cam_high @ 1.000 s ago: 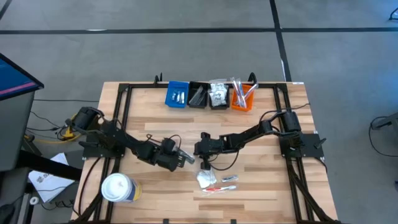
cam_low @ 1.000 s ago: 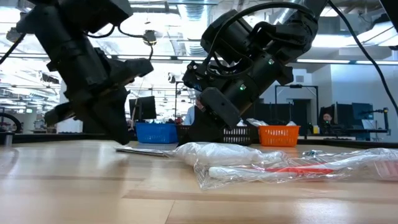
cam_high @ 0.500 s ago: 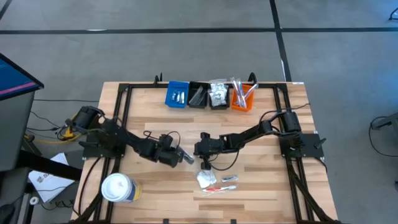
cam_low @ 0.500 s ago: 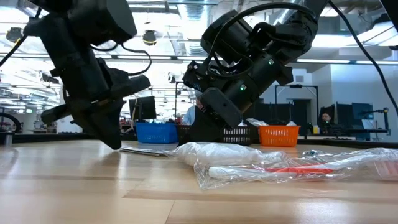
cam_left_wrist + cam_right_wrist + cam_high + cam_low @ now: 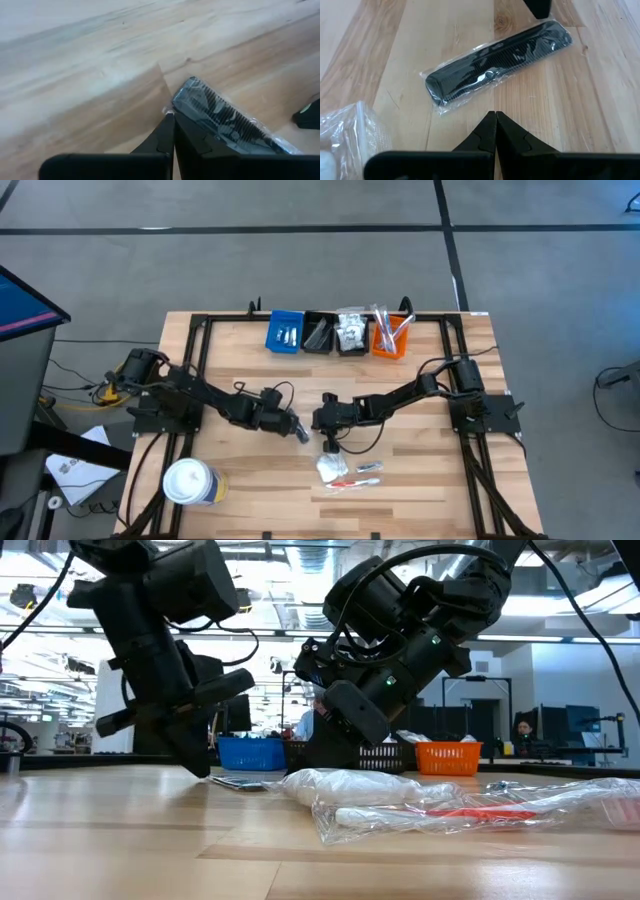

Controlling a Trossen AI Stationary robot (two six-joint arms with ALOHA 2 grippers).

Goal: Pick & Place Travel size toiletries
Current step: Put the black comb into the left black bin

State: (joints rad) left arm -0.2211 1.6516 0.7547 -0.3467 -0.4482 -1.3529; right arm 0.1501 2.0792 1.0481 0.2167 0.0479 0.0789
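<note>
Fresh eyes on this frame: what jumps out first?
Both tools, shut, meet mid-table over a black comb in a clear wrapper: left tool tip at one end, right tool hovering beside it. Next, the row of small bins along the far edge, and a large white tub at the near-left corner.

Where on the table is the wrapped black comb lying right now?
In the high view, the wrapped black comb lies flat on the wooden table near its middle, between the two shut hands, with the left hand at one end.
</note>
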